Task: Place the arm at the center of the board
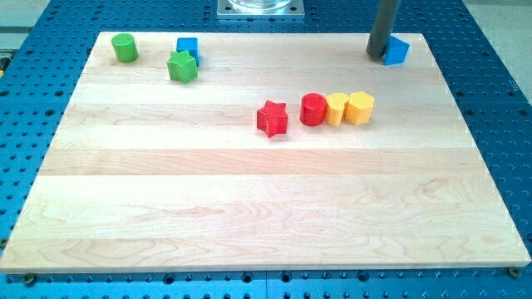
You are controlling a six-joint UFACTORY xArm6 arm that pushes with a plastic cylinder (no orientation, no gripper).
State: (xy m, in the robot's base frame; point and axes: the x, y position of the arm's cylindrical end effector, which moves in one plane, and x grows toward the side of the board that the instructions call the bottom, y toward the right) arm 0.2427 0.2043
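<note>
My tip (pixel 378 55) stands at the board's top right, touching the left side of a blue block (pixel 396 51). A red star block (pixel 272 118) lies near the board's middle, well down and left of my tip. To its right sit a red cylinder (pixel 312 109), a yellow block (pixel 337 108) and a yellow cylinder-like block (pixel 360 107) in a tight row. At the top left are a green cylinder (pixel 125 47), a blue cube (pixel 188 49) and a green star-like block (pixel 181 66).
The wooden board (pixel 249 208) lies on a blue perforated table (pixel 499 100). A metal base plate (pixel 260 7) shows at the view's top edge, behind the board.
</note>
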